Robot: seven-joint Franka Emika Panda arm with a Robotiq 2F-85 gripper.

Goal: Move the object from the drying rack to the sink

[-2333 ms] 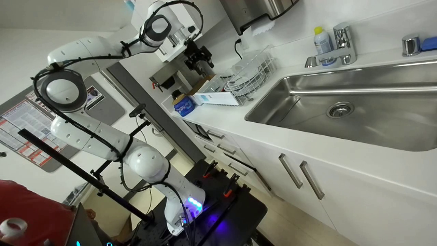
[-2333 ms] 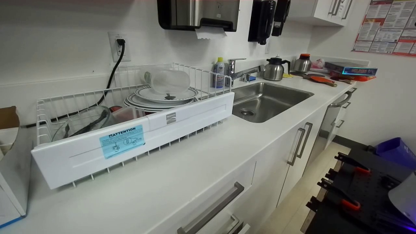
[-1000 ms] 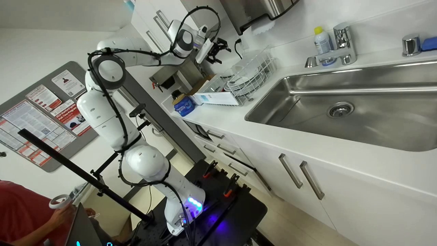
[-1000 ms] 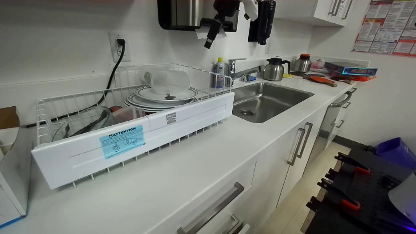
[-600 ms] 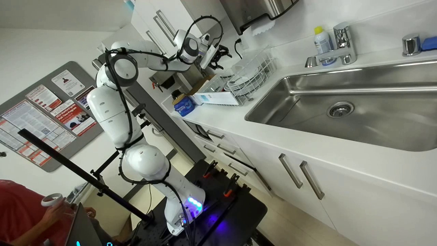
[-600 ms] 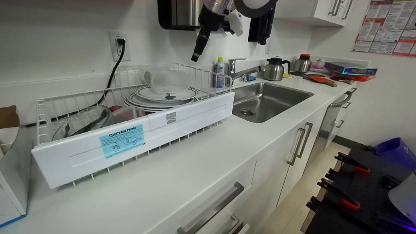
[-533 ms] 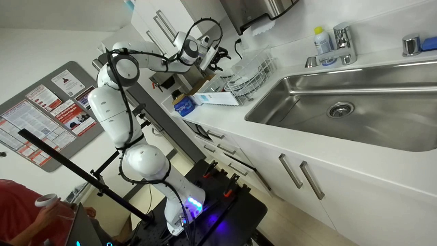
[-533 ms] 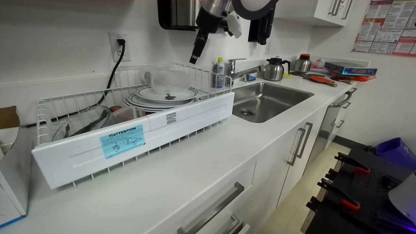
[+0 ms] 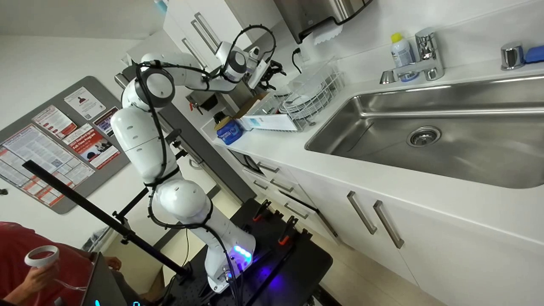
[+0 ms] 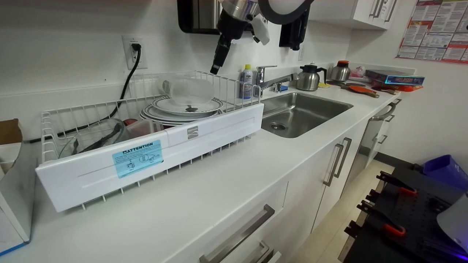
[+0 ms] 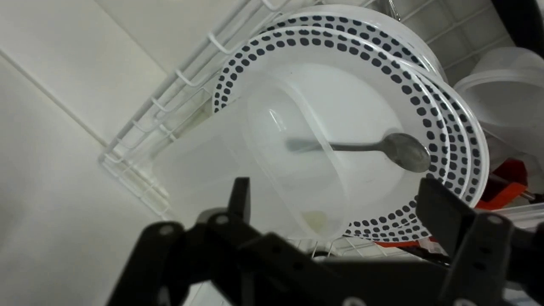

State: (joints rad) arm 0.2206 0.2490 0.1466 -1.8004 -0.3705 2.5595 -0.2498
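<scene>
Lower now over the drying rack (image 10: 219, 126), your gripper (image 11: 334, 191) hangs with empty fingers parted, the translucent tub (image 11: 250, 157), likely target, at their ten o'clock (wrist view).

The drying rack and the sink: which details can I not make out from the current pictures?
Spoon: wrist view, its handle end blurred behind the translucent container.
Lower plates: wrist view, mostly covered by the top plate.
Sink: in an exterior view, partly cut off by the right edge.
Label: in an exterior view, fine print too small.
</scene>
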